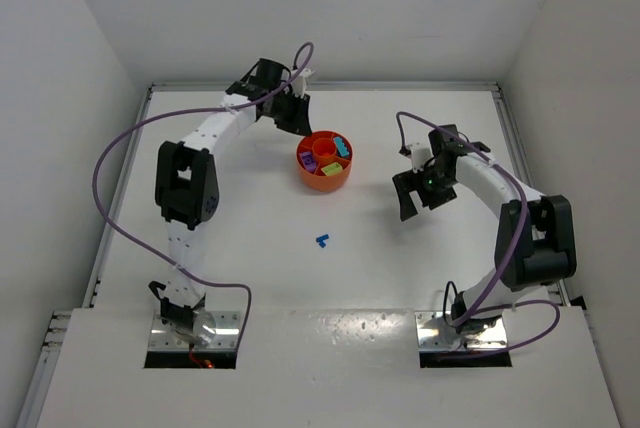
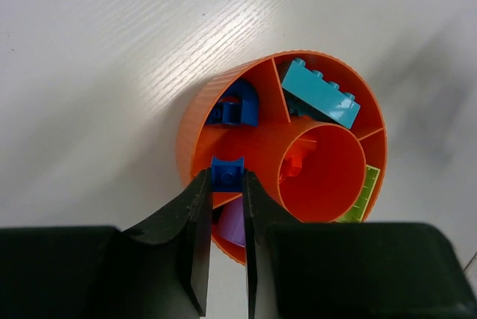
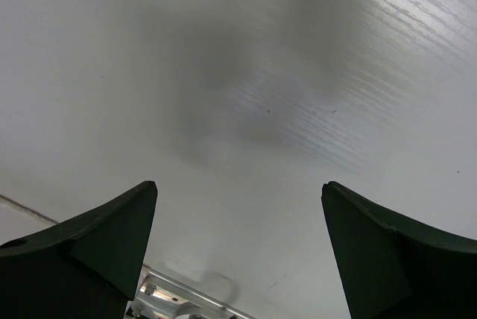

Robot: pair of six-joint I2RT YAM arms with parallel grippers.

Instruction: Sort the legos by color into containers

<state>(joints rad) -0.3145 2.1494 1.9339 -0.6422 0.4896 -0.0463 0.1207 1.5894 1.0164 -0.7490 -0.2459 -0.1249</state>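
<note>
While most legos (image 2: 320, 94) lie in the orange bowl (image 2: 195, 121), left gripper (image 2: 226, 182) pinches a blue brick (image 2: 226, 171) over its rim; right gripper (image 3: 238, 203) gapes wide (idle); one blue piece (image 1: 323, 241) lies loose on table (image 1: 250, 248).

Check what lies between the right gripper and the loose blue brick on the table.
Nothing: bare table separates right gripper and blue brick, seen in the top view.

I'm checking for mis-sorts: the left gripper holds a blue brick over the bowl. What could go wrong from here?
1. The blue brick in the left gripper seems to hang right where the wedge holding blue bricks meets the one holding a purple piece. Dropped here, it may land with the purple.
2. The fingers are close to the bowl and could nudge it when pulling away.
</note>
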